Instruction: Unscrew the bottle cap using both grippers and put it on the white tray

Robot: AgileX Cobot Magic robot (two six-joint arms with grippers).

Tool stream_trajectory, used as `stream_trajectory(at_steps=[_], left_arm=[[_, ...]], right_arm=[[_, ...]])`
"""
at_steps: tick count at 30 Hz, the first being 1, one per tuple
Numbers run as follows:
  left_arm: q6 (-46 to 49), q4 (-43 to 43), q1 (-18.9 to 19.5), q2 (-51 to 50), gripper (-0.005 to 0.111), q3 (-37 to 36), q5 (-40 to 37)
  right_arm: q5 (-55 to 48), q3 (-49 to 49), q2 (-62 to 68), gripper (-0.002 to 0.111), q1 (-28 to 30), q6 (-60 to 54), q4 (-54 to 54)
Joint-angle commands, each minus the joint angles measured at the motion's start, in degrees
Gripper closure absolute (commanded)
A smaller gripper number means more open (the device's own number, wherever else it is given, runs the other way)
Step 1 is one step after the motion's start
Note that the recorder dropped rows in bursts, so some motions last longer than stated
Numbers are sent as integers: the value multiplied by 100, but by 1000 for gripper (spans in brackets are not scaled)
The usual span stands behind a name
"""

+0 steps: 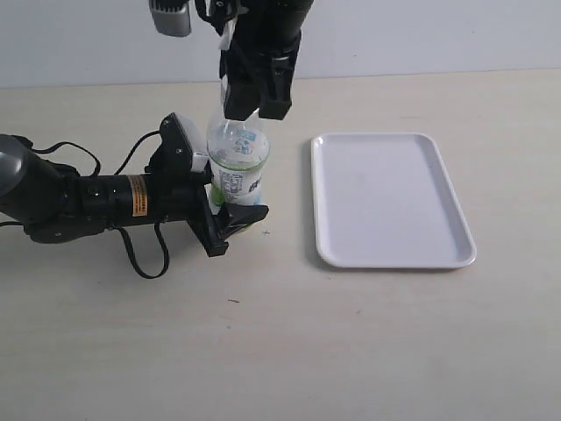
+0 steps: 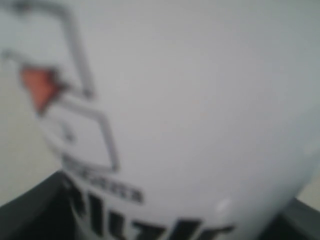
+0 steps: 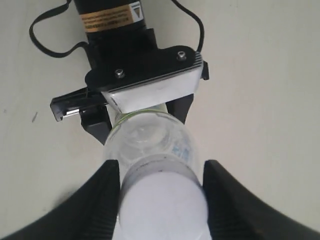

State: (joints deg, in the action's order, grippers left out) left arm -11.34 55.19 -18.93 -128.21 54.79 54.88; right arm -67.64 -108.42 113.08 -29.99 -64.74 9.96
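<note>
The bottle (image 1: 237, 162) stands upright on the table, just left of the white tray (image 1: 390, 197). My left gripper (image 1: 230, 200) comes in from the left and is shut on the bottle's lower body. In the left wrist view the blurred label (image 2: 190, 110) fills the picture between dark fingers (image 2: 25, 212). My right gripper (image 1: 252, 103) hangs straight down over the bottle's top and hides the cap in the exterior view. In the right wrist view the bottle cap (image 3: 162, 205) sits between the two black fingers (image 3: 95, 200), which touch it on both sides.
The tray lies flat with nothing on it, a short way right of the bottle. The left arm's black cable (image 1: 145, 254) loops on the table beside its wrist. A grey camera block (image 1: 171, 17) hangs at the top left of the right arm.
</note>
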Motion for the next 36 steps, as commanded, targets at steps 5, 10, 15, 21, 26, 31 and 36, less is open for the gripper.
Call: stream_trajectory(at_steps=[5,10,15,21,26,31,36], left_arm=[[-89,19,-6,51,107,1,-62],[-89,19,-6,51,107,1,-62],[-89,19,-6,51,107,1,-62],[-89,18,-6,51,107,1,-21],[-89,18,-6,51,107,1,-21],[-89,18,-6,51,107,1,-11],[-89,18,-6,51,107,1,-11]], right_arm=[[137,1,-18,108,-4,-1623,-243],[123,1,-18,108,-4,-1619,-243],[123,1,-18,108,-4,-1619,-243],[138,1,-18,108,-4,-1619,-243],[138,1,-18,88,-4,-1462,-243],[175,1,-18,53,-4,-1459,-220],[184,1,-29,33,-4,-1446,105]])
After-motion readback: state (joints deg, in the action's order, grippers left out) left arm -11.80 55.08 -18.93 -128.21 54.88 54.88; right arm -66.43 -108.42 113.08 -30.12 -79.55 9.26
